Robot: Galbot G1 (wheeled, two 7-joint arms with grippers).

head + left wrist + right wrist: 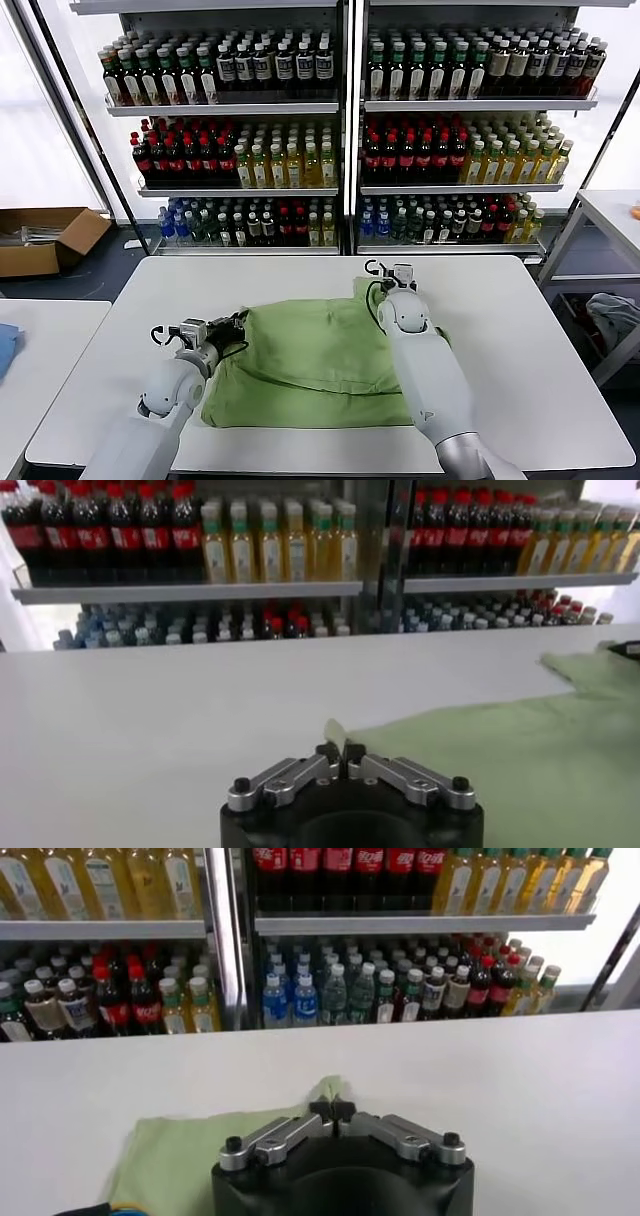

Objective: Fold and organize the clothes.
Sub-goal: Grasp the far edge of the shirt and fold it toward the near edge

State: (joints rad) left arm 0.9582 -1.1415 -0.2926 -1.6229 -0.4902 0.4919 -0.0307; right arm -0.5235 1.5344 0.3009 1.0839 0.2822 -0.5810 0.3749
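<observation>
Green soft cloth, one item: your polo shirt (315, 365) lies on the white table (520, 340), plain side up, spread between the two arms, with one sleeve reaching toward the far edge on the right-hand side. No print or buttons show.

Left gripper (238, 322): you have it low at the shirt's left edge, near the far corner of the cloth. In the left wrist view its jaws are brought together, and a small peak of green fabric stands pinched between the fingertips (329, 753). The rest of the shirt (500, 765) runs flat away from the grip over the tabletop (200, 710).

Right gripper (379, 272): you have it at the far right part of the shirt, by the sleeve. In the right wrist view its jaws are likewise closed, with a tuft of green cloth caught between the fingertips (322, 1112); the shirt (185, 1148) lies on the table (480, 1078) to one side of the grip.

Surroundings: shelving (345, 105) behind the table stocked with rows of bottles (220, 155); a cardboard box (45, 238) on the floor at your left; a second white table (45, 350) at left; a further table (610, 215) at right.
</observation>
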